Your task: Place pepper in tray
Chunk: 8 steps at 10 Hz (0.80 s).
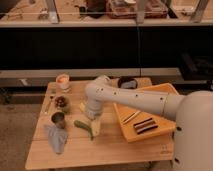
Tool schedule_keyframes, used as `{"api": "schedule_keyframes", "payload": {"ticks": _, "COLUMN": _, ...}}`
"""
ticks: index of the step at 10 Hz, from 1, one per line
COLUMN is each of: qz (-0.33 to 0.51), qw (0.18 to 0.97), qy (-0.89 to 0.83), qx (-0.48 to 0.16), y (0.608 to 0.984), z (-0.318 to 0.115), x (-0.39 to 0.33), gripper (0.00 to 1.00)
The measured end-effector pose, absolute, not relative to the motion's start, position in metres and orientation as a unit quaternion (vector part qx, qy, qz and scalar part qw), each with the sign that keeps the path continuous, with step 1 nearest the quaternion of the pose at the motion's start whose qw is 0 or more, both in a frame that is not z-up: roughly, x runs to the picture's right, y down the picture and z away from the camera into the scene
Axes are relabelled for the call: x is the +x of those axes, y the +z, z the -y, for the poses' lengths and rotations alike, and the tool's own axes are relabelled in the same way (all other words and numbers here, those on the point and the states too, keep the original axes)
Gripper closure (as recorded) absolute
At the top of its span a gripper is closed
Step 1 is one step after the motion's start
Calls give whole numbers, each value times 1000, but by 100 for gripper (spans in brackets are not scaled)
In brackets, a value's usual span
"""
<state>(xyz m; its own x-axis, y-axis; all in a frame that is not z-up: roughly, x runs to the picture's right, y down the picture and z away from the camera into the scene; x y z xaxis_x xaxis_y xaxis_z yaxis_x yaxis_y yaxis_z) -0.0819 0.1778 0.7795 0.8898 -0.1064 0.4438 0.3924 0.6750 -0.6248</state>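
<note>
So, a small slim dark-green pepper (82, 124) was spotted lying flat on the light wooden slatted table (115, 150), a bit left of centre, with its thin stem pointed toward the front edge. It had not been put in the large yellow-orange rectangular plastic tray (161, 124), which was sat on the right half of the table, apart from the pepper. A pale yellow gripper finger showed just beside the pepper, on the tray side.

A chunky white robot arm (142, 100) was stretched in from the right, across the back part of the tray, and was bent downward at a rounded elbow. The gripper (92, 114) was held low over the table at the end of that arm, just left of the tray's near corner and right by the back end of the pepper. Whether it was open, closed or gripping anything couldn't be told, since it was mostly hidden by the wrist. Contact with the pepper couldn't be made out either.

Inside the tray, a couple of thin pale sticks (131, 117) and two dark flat bars (144, 125) were seen. Along the left side of the table were lined up a small round orange-and-white cup (62, 81), a little dish of something dark brown (61, 102), a small metal cup (58, 118) and a crumpled grey-blue cloth (56, 139). A dark round bowl (127, 81) was parked at the back edge.
</note>
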Motion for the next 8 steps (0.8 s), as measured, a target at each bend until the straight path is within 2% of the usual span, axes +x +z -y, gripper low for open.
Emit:
{"api": "schedule_keyframes", "payload": {"ticks": 5, "qz": 181, "qw": 901, "qy": -136, "qx": -371, "y": 779, "z": -175, "x": -82, "gripper": 20}}
{"api": "schedule_keyframes", "payload": {"ticks": 8, "qz": 144, "qw": 943, "qy": -52, "qx": -294, "y": 784, "z": -162, "x": -75, "gripper": 20}}
